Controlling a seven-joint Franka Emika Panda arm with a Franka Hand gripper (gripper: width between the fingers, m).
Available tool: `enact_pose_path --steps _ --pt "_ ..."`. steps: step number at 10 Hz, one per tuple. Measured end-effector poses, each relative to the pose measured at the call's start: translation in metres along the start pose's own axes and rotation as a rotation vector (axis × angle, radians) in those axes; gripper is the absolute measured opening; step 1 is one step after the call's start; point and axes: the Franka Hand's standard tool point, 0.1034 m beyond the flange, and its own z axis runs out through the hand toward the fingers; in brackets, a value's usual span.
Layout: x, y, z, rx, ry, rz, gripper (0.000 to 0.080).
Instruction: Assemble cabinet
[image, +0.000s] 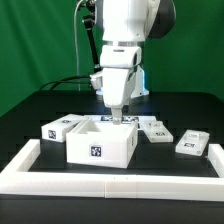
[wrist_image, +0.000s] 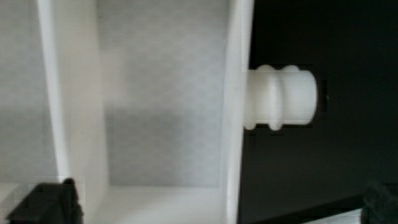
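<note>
The cabinet's hollow white box (image: 100, 150) stands open side up near the front of the table, with a marker tag on its front face. My gripper (image: 117, 118) hangs over the box's back wall, low at its rim. In the wrist view I look down into the box (wrist_image: 160, 100). One thin side wall (wrist_image: 237, 100) runs between my spread fingers, and a white ribbed knob (wrist_image: 281, 97) sticks out of its outer side. My gripper (wrist_image: 214, 212) is open and holds nothing. A smaller tagged white block (image: 60, 127) lies at the exterior view's left, another (image: 192, 142) at its right.
A long low white rail (image: 110, 182) edges the table's front and both sides. The marker board (image: 157, 130) lies flat just behind the box in the exterior view. The table top is black and a green curtain hangs behind.
</note>
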Motion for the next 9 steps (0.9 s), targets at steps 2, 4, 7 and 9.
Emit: enact_pose_path --steps 2,4,7,9 --pt "0.005 -0.005 0.012 0.012 0.006 0.014 0.0798" --pt "0.006 -0.010 0.023 0.025 0.010 0.025 0.0798" --pt "0.006 -0.009 0.025 0.016 0.016 0.030 0.0696" --pt "0.006 -0.009 0.025 0.015 0.016 0.033 0.0512"
